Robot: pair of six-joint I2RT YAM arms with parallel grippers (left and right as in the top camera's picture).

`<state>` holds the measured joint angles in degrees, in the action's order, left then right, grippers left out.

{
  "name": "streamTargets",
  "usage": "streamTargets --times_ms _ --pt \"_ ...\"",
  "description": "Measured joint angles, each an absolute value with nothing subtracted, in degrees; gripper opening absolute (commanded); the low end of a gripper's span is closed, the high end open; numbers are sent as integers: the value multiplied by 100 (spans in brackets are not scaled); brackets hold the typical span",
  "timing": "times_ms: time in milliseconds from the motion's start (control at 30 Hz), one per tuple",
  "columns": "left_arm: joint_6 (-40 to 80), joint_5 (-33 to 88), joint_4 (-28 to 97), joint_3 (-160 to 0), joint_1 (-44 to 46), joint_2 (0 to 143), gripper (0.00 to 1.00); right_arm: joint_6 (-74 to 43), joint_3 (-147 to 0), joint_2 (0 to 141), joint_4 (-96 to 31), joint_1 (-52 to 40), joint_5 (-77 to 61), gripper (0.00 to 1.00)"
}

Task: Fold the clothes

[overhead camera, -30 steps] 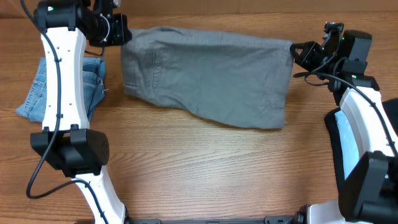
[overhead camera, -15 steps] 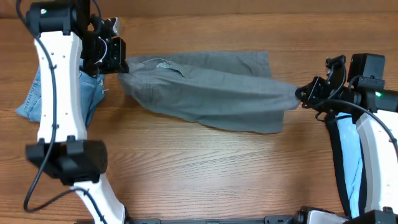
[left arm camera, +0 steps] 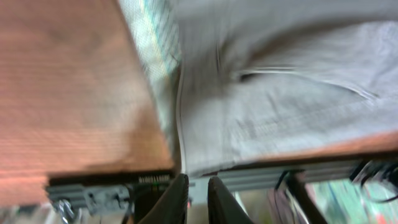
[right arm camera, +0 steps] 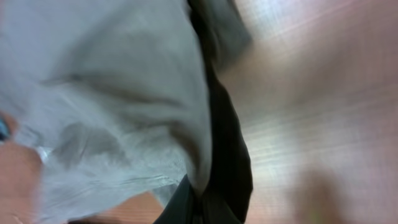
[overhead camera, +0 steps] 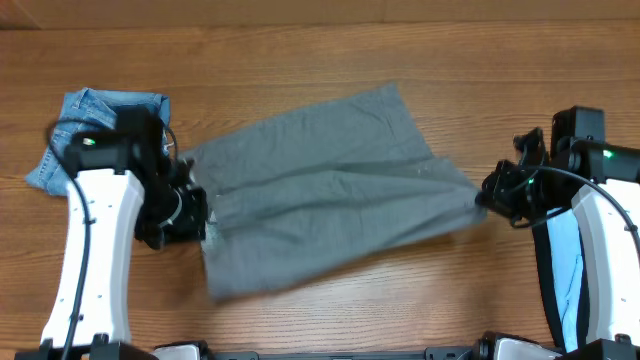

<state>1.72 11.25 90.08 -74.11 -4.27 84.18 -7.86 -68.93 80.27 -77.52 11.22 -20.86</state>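
The grey shorts point(overhead camera: 320, 200) lie spread at a slant across the middle of the table, their left end nearer the front. My left gripper point(overhead camera: 195, 218) is at their left edge. In the left wrist view its fingers point(left arm camera: 177, 199) stand a narrow gap apart with nothing between them, and the shorts' hem point(left arm camera: 261, 124) is just beyond the tips of the left gripper point(left arm camera: 198, 180). My right gripper point(overhead camera: 487, 195) is at the shorts' right corner. In the right wrist view the right gripper point(right arm camera: 200, 186) is shut on a fold of the grey cloth point(right arm camera: 124, 93).
Small faded blue denim shorts point(overhead camera: 100, 125) lie at the far left, behind my left arm. A light-blue garment point(overhead camera: 565, 265) lies at the right edge under my right arm. The table's front edge point(left arm camera: 112, 177) is close to the left fingers.
Both arms have come toward the front of the table, pulling the shorts with them from the far side. The shorts now lie slanted, and the left jaws have parted slightly.
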Motion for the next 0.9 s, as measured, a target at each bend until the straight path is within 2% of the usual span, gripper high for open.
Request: streamTargets --times_ms 100,133,167,233,267,400,433,467,600,700,733,800,900 --pt "178 1199 8825 -6751 -427 8425 19 -790 -6460 8020 -8016 1122 -1752 4" --pt "178 1201 8820 -6729 -427 8425 21 -805 -6401 8020 -8031 1122 -1651 11" --pt "178 1219 8818 -6731 -427 8423 24 -860 -6357 8020 -8062 1122 -1546 30" --pt "200 1240 8816 -6731 -427 8423 30 -972 -6298 8020 -8121 1127 -1328 50" --pt "209 1240 8809 -6731 -427 8423 32 -1011 -6296 8020 -8125 1127 -1286 54" --pt "285 1262 8608 -6731 -427 8423 40 -1107 -6292 8018 -7961 1127 -1087 55" --pt "287 1269 8473 -6731 -427 8423 41 -1118 -6274 8018 -7677 1127 -1048 49" --pt "285 1284 8208 -6733 -427 8423 41 -1131 -6274 8018 -7478 1129 -1026 49" --pt "285 1402 7907 -6731 -427 8423 43 -1162 -6270 8018 -7052 1127 -1046 51" --pt "285 1426 7959 -6731 -427 8420 49 -1098 -6226 8018 -7024 1127 -1225 51" --pt "301 1374 7865 -6731 -427 8420 48 -980 -6178 8020 -6871 1127 -1378 51" --pt "322 1188 7269 -6726 -451 8418 28 -720 -6034 8020 -6510 1125 -1887 49" --pt "427 1046 6324 -6729 -504 8436 12 -585 -5927 8020 -6110 1083 -2467 49"
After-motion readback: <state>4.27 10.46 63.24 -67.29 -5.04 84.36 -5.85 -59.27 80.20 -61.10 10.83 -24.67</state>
